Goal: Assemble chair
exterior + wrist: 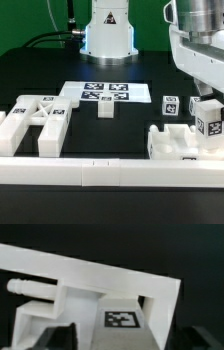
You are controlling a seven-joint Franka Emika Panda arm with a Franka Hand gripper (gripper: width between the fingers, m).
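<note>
At the exterior view's right: gripper (206, 108) over chair piece (110, 288).
Fingers (58, 339) flank it, open and not clamped (moving or not, unclear).

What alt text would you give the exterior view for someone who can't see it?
Over a black table, a white robot arm reaches down at the exterior view's right to a tagged white chair piece. Other white parts lie apart: a frame at the left and a small post by the marker board.
</note>
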